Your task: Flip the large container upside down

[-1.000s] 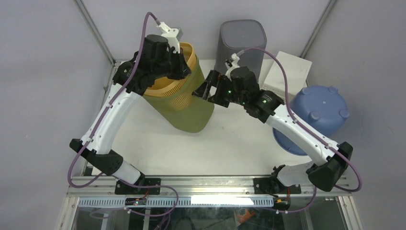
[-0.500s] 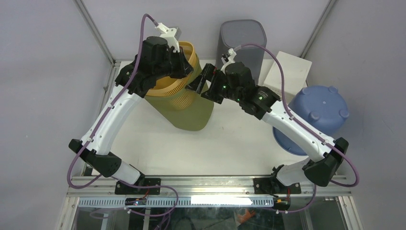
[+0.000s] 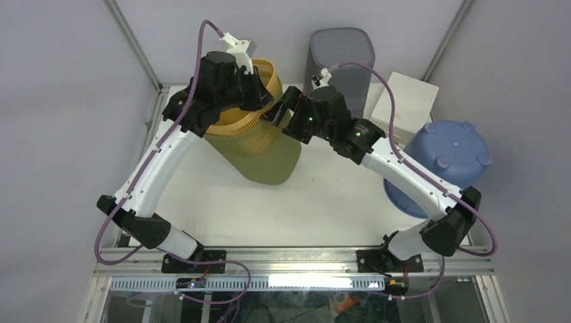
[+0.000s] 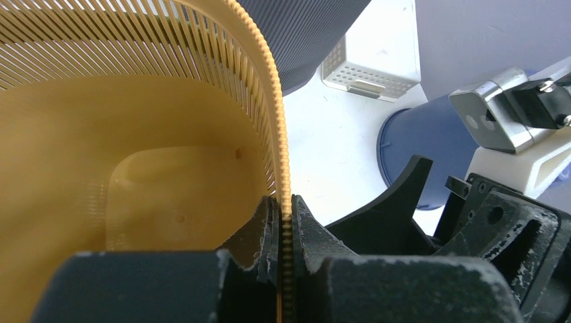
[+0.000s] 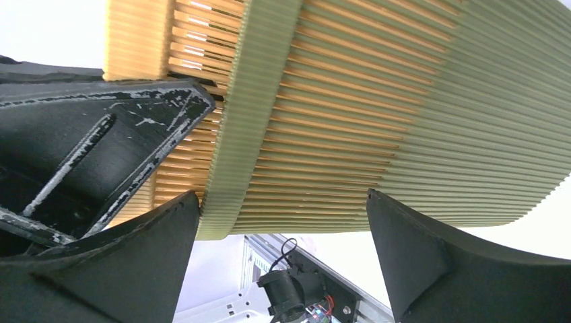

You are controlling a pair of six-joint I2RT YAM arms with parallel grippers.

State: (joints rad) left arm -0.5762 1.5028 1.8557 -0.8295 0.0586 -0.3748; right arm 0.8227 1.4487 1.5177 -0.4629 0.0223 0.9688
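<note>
The large container [image 3: 262,151], an olive-green ribbed basket with a yellow slatted upper part and yellow inside, sits toward the rear left of the counter [image 3: 323,202]. It is tilted, with its open mouth up toward the back left and its closed base down toward the front right. I cannot tell whether the base touches the counter. My left jaws are clamped on its rim, one finger inside the mouth and one outside. In the left wrist view the toothed yellow edge of the container [image 4: 135,188] runs straight down between them. My left arm [image 3: 161,161] reaches over the mouth from the left. My right jaws are spread wide against the container's right side, just beside my left jaws. In the right wrist view the ribbed wall [image 5: 417,101] fills the space beyond the two spread fingers, with the green band and yellow slats between them. I cannot tell whether either finger presses on it. My right arm [image 3: 411,178] stretches across from the right front. To the right of the container, toward the back, stands a dark grey bin [image 3: 340,57]. To the right of the bin lies a white perforated box [image 3: 404,101], and near the counter's right edge a blue tub [image 3: 448,158] rests bottom up, its small feet showing.
</note>
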